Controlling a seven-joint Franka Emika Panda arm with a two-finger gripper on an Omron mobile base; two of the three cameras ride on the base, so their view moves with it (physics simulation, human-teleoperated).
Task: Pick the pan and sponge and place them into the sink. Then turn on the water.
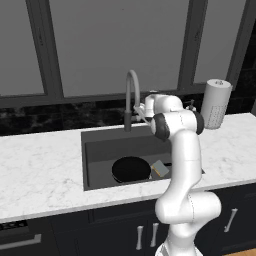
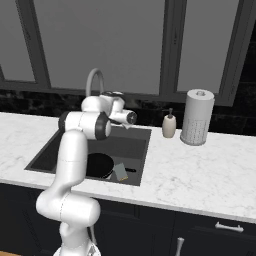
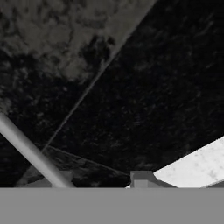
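The black pan [image 1: 131, 169] lies in the dark sink [image 1: 100, 150], its handle pointing right. The grey-topped sponge [image 1: 160, 168] rests tilted in the basin beside the pan's right rim. In the right base view the pan [image 2: 100, 165] and sponge [image 2: 120, 171] sit at the sink's [image 2: 135, 145] front. My gripper [image 1: 140, 112] hovers at the back of the sink, just right of the arched faucet [image 1: 131, 92]. In the hand view my gripper [image 3: 94, 181] is open, facing the black backsplash, and a slanted grey rod [image 3: 30, 151] runs down to its left finger. No blue water shows under the spout.
A paper towel roll [image 2: 197, 116] and a soap bottle [image 2: 169, 125] stand on the white marble counter [image 2: 200, 170] right of the sink. Windows run behind the faucet [image 2: 95, 80]. Dark cabinets sit below the counter.
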